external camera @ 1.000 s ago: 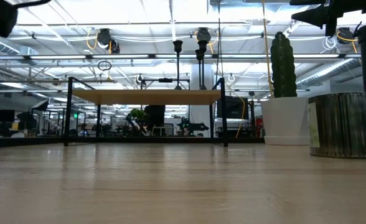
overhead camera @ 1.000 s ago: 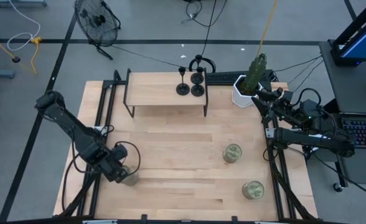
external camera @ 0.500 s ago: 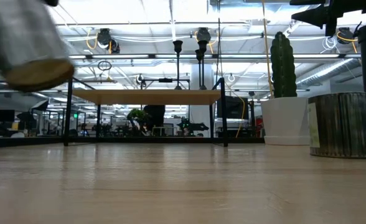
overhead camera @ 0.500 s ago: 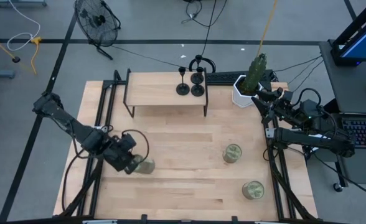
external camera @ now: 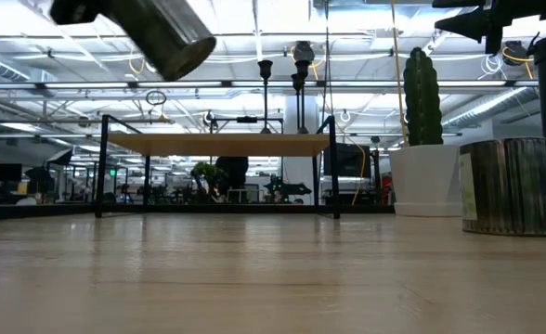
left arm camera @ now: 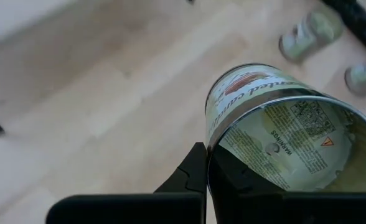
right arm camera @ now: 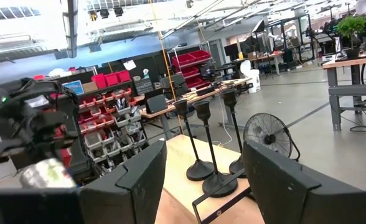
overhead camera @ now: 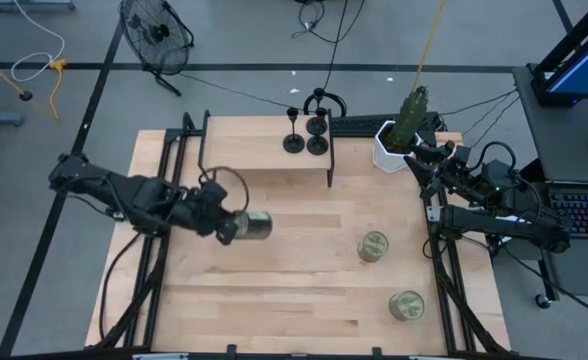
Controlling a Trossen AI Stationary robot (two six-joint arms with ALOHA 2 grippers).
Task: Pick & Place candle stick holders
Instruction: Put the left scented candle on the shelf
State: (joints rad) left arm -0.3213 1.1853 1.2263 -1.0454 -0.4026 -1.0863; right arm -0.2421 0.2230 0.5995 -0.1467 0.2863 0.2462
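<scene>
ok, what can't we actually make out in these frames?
- Left gripper grip on the can: high view too small; left wrist view shows both fingers, closed on the can's rim.
- Candle holders: high view tiny; the low view hides their bases behind the shelf.
- Right gripper: its fingers are cut by the frame's bottom edge.

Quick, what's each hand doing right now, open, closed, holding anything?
Left hand: closed on a tin can, carried tilted above the table.
Right hand: open, empty, parked at the table's right edge.
</scene>
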